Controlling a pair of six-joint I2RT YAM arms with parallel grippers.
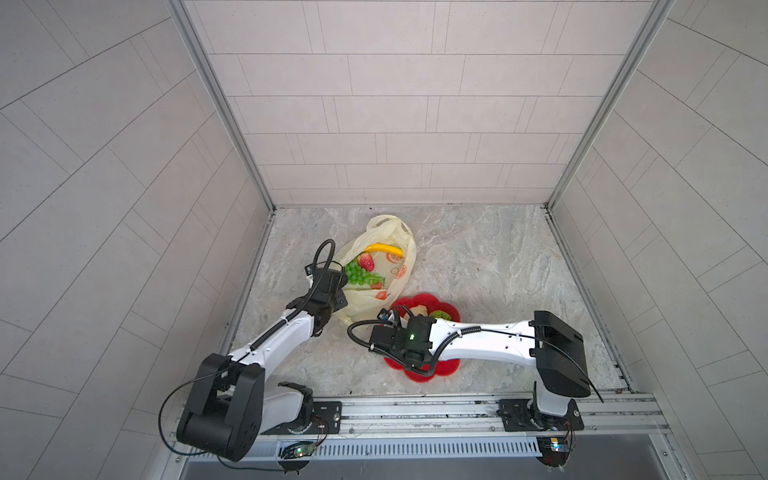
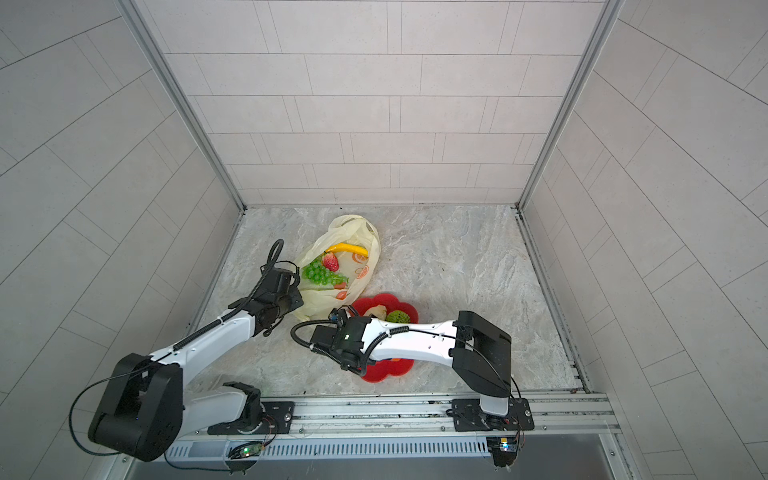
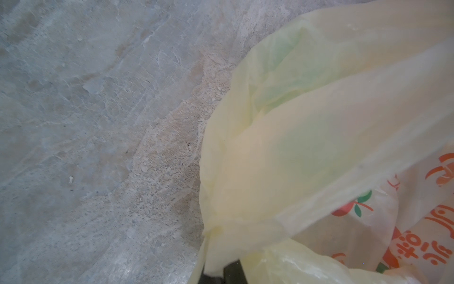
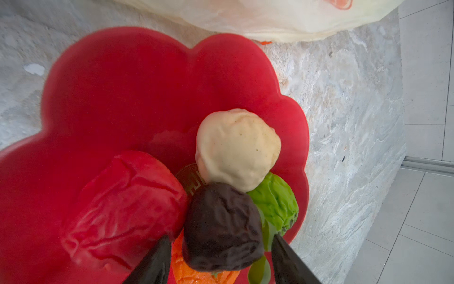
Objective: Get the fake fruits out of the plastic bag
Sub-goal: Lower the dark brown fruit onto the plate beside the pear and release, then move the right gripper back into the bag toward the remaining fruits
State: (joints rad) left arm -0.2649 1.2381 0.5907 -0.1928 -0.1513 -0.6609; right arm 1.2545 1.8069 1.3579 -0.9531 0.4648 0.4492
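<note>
The plastic bag [image 3: 319, 147] is being pinched by the left tool [image 3: 218, 276], of which only two dark tips are being shown. At the tips the pale-yellow film is being gathered into a tight bunch, with broad folds being spread out from it. A faint green tint is being let through the film. Orange prints [image 3: 344, 211] are being displayed on one fold. The grey marbled counter [image 3: 86, 135] is being shown beside the bag.

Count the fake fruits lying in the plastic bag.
3: yellow banana at the far side, strawberry just in front of it, green grape bunch in front of both. Folds may hide more.
</note>
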